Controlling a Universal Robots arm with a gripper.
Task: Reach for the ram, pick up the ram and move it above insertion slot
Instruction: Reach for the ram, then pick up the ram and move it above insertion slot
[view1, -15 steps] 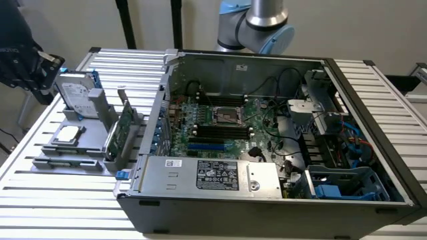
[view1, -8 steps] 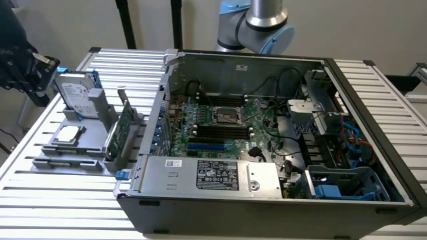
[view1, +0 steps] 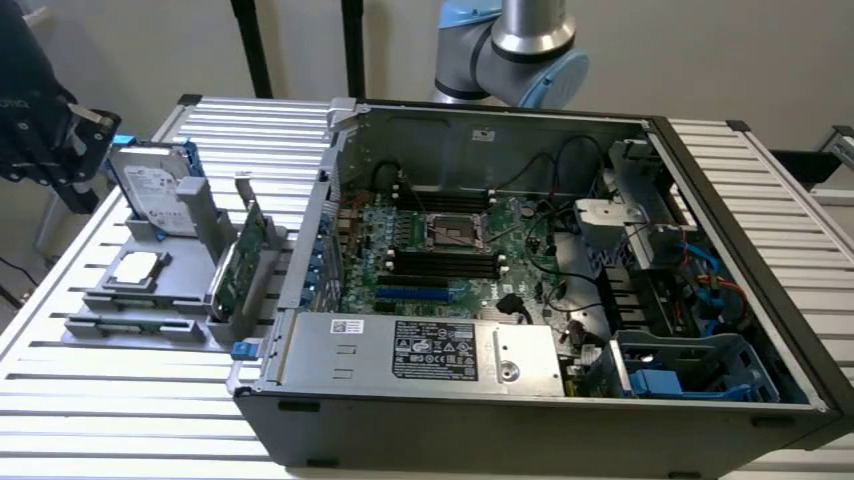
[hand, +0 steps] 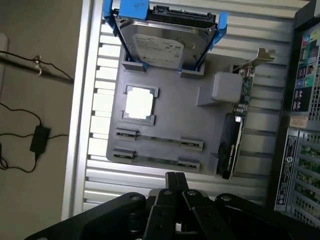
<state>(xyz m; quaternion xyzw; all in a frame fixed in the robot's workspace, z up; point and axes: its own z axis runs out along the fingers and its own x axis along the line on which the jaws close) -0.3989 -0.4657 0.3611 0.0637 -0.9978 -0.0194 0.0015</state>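
Gripper (hand: 175, 176) pressed together, hovering over the tray (hand: 170, 115).
Ram (hand: 157, 160) on the tray's gripper-side edge; one hard drive (hand: 160, 42), one card (hand: 232, 140).

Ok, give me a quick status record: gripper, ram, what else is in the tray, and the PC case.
gripper: shut, holding nothing, over the ram-side edge of the tray
ram: thin green stick on edge in the tray row nearest the gripper, not touched
tray: grey, also holds hard drive, processor chip, expansion card
PC case: open on the table
black slots: on the motherboard, look empty
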